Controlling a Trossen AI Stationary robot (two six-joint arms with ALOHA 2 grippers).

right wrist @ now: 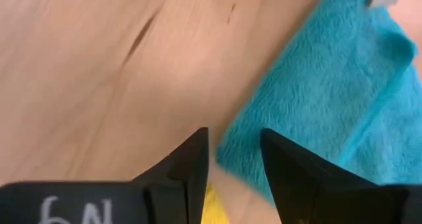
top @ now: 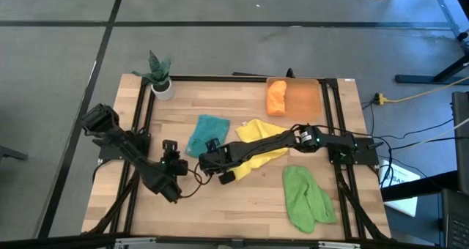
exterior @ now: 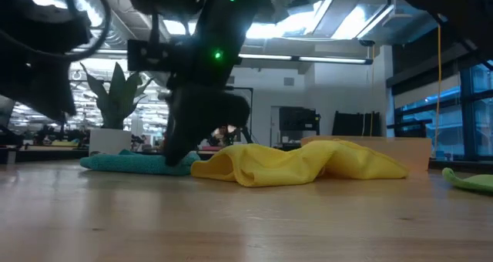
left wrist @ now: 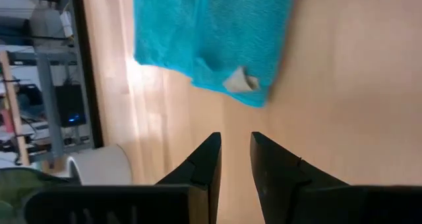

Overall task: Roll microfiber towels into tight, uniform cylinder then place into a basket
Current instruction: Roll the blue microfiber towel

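Small green plant in a white pot [top: 161,84] at the far left corner, pale wooden tabletop [top: 242,205], grey floor [top: 220,7] around

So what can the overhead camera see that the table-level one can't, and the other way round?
Only the high view shows the orange towel lying in the basket, the whole light green towel, and both arms, left fingers and right fingers open near the teal towel. Only the low view shows the room behind, with ceiling lights. Both show the teal towel, the crumpled yellow towel and the potted plant.
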